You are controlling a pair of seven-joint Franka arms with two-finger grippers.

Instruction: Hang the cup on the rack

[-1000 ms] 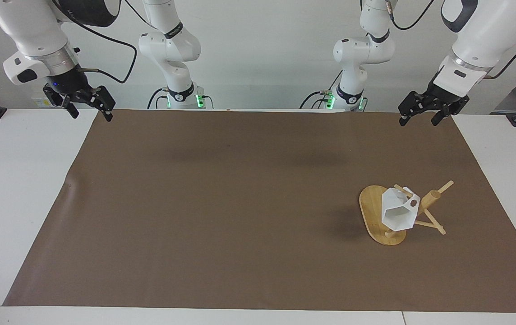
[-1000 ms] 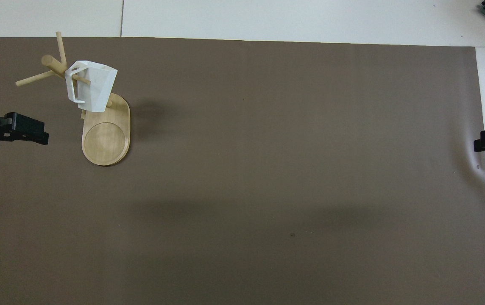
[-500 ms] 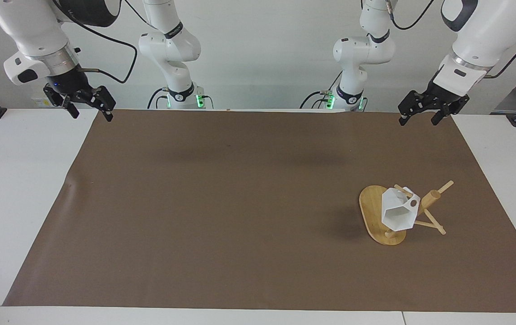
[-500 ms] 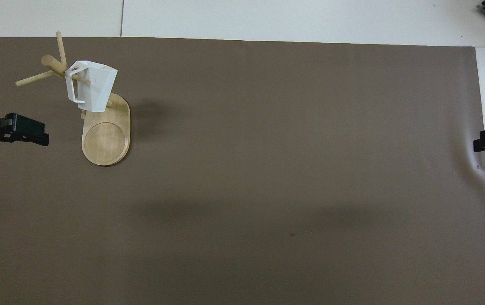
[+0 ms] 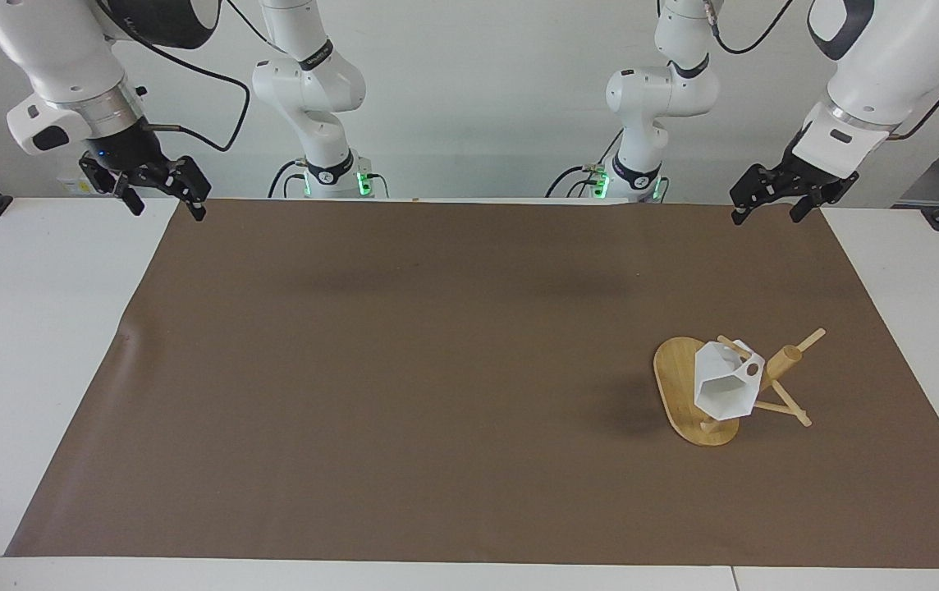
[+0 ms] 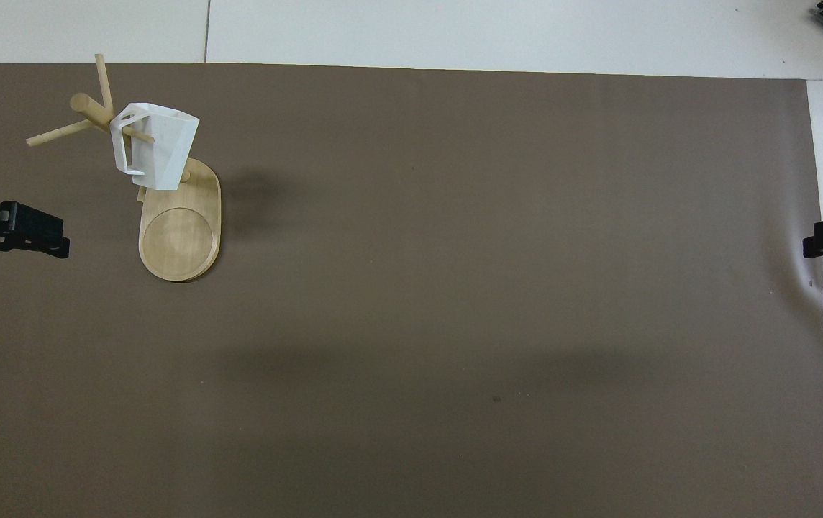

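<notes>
Overhead view: cup [image 6: 160, 147] hangs on rack [image 6: 180, 234] peg, mouth toward table's far edge; both claws open, empty.

Left tool [image 5: 767, 203] raised over the brown mat's [image 5: 437, 369] corner at the left arm's end, fingers spread, empty, forearm angled steeply down. Right tool [image 5: 164, 197] raised over the mat's corner at the right arm's end, fingers likewise spread and empty.
</notes>
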